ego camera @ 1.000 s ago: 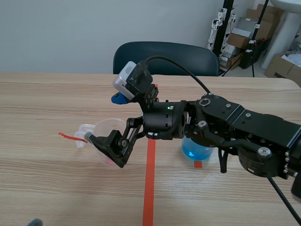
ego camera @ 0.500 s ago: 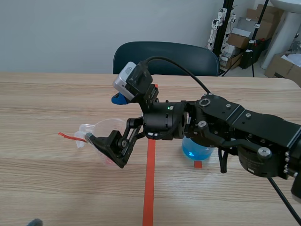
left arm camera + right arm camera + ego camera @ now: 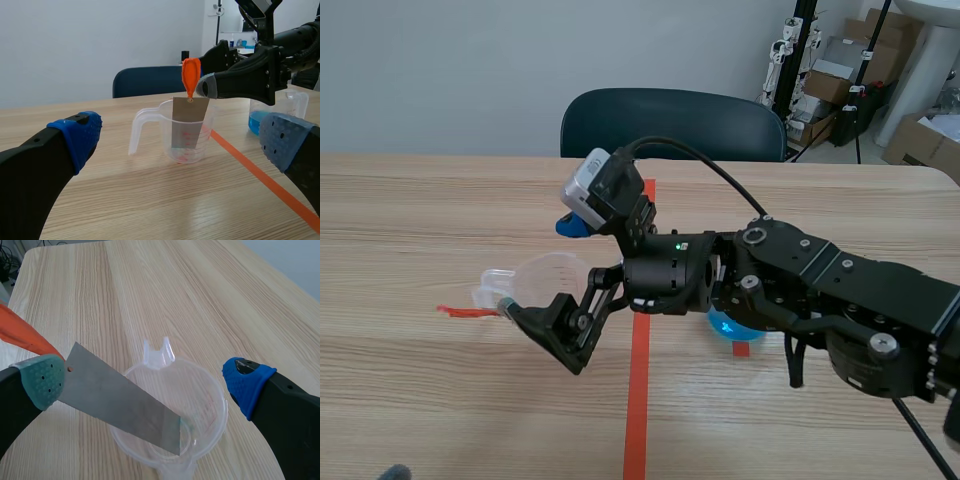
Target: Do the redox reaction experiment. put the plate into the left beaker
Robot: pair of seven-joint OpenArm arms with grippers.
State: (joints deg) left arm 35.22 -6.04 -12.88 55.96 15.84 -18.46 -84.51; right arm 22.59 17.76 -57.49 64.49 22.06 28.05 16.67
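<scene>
Wooden table (image 3: 125, 290), plate (image 3: 120, 400) tilted into beaker (image 3: 200, 380) — touching a finger of wide-open right gripper (image 3: 145, 382)

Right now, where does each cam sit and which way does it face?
Scene view: between the arms, facing across the table toward the chair; right arm shows.
Left wrist view: low over the table, level at the beaker; open left gripper shows.
Right wrist view: above the beaker, looking down; open right gripper shows.
Wrist views share beaker and plate.
</scene>
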